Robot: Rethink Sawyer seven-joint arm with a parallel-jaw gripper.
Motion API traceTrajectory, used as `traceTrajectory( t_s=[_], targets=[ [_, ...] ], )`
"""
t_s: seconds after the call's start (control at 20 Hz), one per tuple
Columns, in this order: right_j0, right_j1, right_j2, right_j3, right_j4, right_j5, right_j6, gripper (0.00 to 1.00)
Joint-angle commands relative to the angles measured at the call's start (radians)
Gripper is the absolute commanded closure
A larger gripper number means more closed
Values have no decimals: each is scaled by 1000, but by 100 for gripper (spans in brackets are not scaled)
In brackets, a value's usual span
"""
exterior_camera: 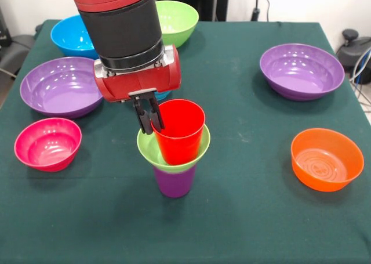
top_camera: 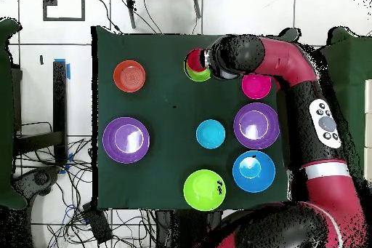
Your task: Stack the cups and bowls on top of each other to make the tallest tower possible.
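The tower stands at the table's middle: a purple cup [exterior_camera: 174,181] at the bottom, a small lime green bowl [exterior_camera: 146,145] nested in it, and a red cup [exterior_camera: 181,132] upright in the bowl. My gripper [exterior_camera: 149,118] comes down from above, its fingers close together, pinching the red cup's left rim. In the overhead view the red cup [top_camera: 194,59] and green bowl [top_camera: 198,74] show beside my arm, and the gripper is hidden. A small blue bowl [top_camera: 211,134] sits apart on the cloth.
Around the tower stand a pink bowl [exterior_camera: 48,143], a wide purple bowl [exterior_camera: 61,87], a blue bowl [exterior_camera: 72,35], a large lime green bowl [exterior_camera: 174,20], a second purple bowl [exterior_camera: 301,71] and an orange bowl [exterior_camera: 326,159].
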Motion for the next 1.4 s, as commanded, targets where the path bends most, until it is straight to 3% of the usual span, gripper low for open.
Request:
traceTrajectory(
  t_s=[0.05, 1.4],
  targets=[
    [24, -7, 24, 39, -68, 26, -242, 100],
    [17, 5, 28, 8, -85, 30, -267, 100]
  ],
)
